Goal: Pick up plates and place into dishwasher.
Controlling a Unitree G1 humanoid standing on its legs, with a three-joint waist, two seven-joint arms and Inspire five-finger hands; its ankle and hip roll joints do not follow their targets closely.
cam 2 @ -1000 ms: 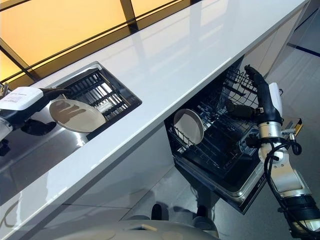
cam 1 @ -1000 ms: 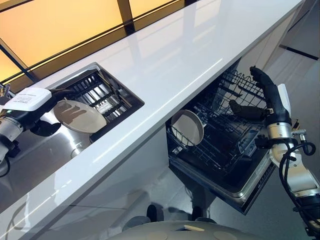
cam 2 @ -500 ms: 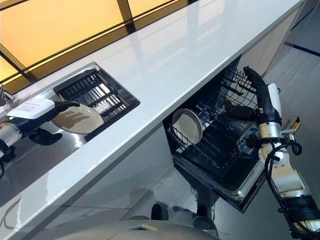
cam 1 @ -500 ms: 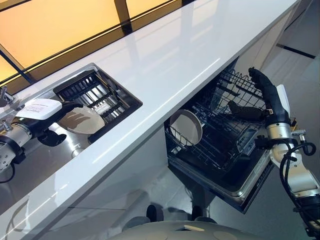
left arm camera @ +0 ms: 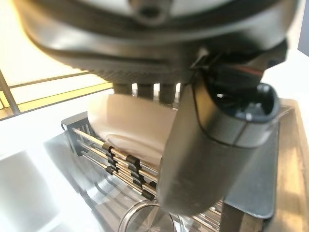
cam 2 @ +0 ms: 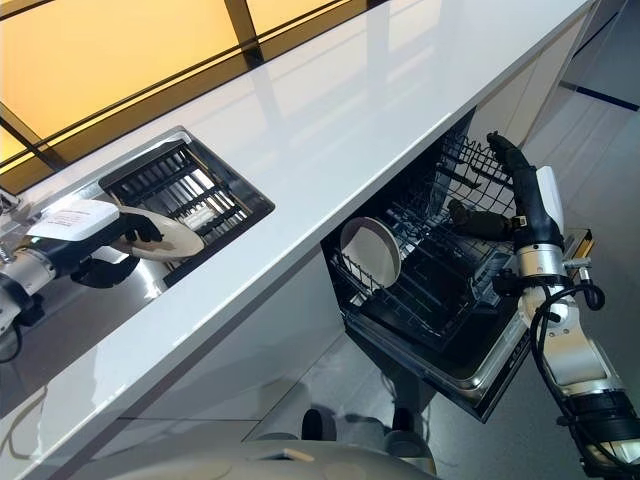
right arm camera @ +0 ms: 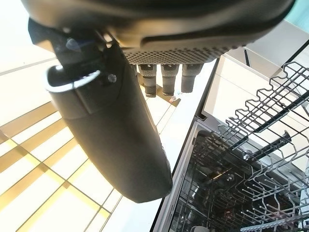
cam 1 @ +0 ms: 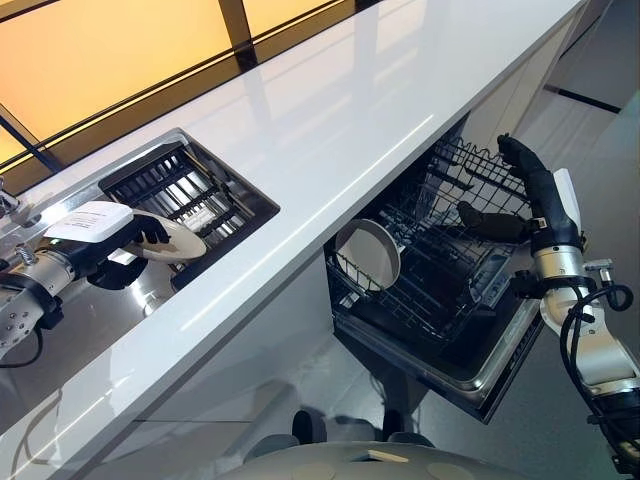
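My left hand (cam 1: 112, 243) is over the sink, closing on a pale round plate (cam 1: 172, 241); its fingers curl over the plate's top and its thumb (left arm camera: 217, 145) lies below. The plate (left arm camera: 137, 121) is tilted against the dark sink rack (cam 1: 190, 190). A second pale plate (cam 2: 370, 250) stands on edge in the lower rack (cam 1: 440, 290) of the open dishwasher. My right hand (cam 1: 532, 185) is raised beside the dishwasher's wire rack (right arm camera: 251, 164), open and holding nothing.
A long white counter (cam 1: 350, 110) runs between the sink and the dishwasher below it. The dishwasher door (cam 1: 500, 370) hangs open toward the floor. A round metal ring (left arm camera: 145, 222) sits in the sink bottom under the rack bars.
My left hand has come down to the plate at the sink rack. The right hand has stayed where it was.
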